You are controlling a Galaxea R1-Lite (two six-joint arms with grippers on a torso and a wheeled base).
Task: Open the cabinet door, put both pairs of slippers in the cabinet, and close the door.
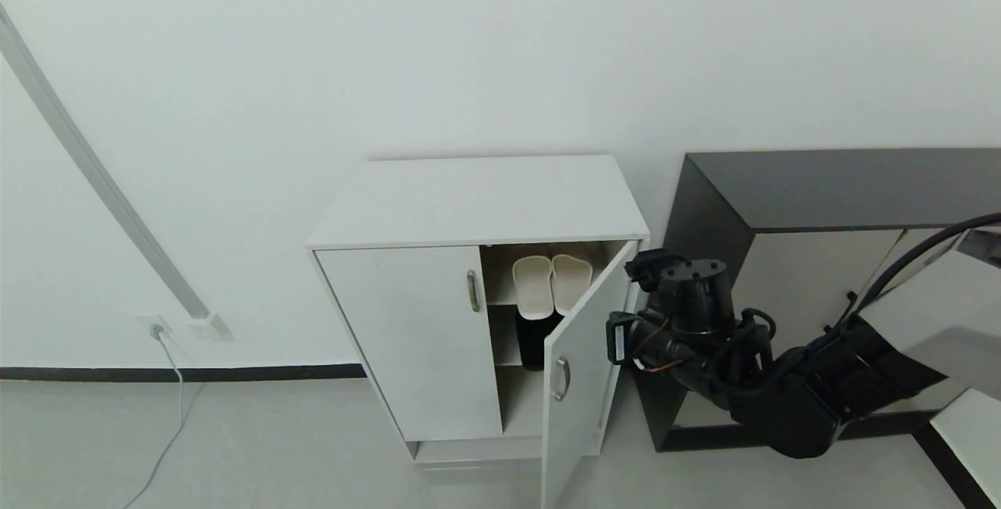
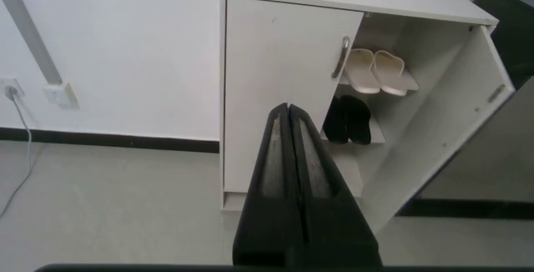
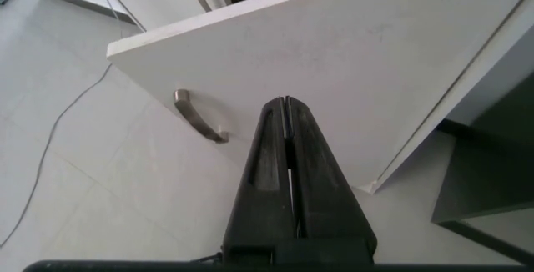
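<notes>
Two pairs of slippers lie inside the cabinet (image 1: 477, 200), so loading looks done. The step in hand is prob. shutting the door.

(a) Right hand (image 3: 286, 101): fingers pressed together, holding nothing. Tips point at the outer face of the open door (image 3: 334, 72), at or just off it; contact can't be confirmed. The door handle (image 3: 200, 118) sits off to one side of the tips, ungripped. Likely reason: shut fingers make a blunt pusher, and a push on the flat face swings the door w/o needing the handle.

(b) Left hand (image 2: 288, 109): fingers pressed together, empty, well apart from the cabinet and aimed at it. It is prob. parked there to stay out of the door's swing.

(c) Cream slippers (image 1: 551, 282): well ahead of the left hand and beyond the door from the right hand. They sit on the upper shelf, side by side and touching, pale w/ smooth rounded ends.

(d) Black slippers (image 2: 349, 120): on the shelf directly below the cream pair, side by side and set back in shadow.

(e) The open door is white and plain, about half-open, w/ its free edge toward the robot. The other door (image 1: 414, 337) is shut.

(f) A dark unit (image 1: 821, 181) stands just beside the cabinet, on the right hand's outer side.
</notes>
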